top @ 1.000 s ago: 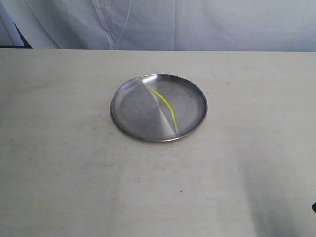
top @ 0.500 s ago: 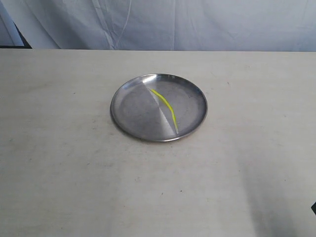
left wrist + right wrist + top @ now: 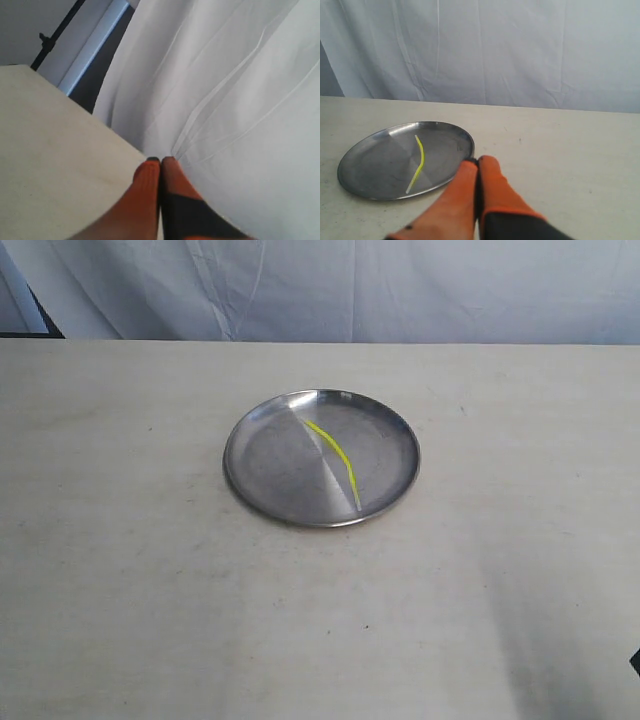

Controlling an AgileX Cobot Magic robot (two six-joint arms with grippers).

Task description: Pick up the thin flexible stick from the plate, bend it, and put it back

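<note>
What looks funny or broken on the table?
Nothing is spilled or broken. The thin flexible stick lies inside the plate, only gently curved. The left gripper and right gripper are shut, not touching it.

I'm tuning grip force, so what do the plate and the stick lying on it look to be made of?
The plate looks like brushed metal: silver, with wedge-shaped sheen and a low raised rim. The stick is probably thin plastic: bright yellow-green, and it lies in a gentle curve, which suggests it flexes.

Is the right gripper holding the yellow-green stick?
No, the right gripper is shut on nothing, and the thin flexible stick lies on the plate.
</note>
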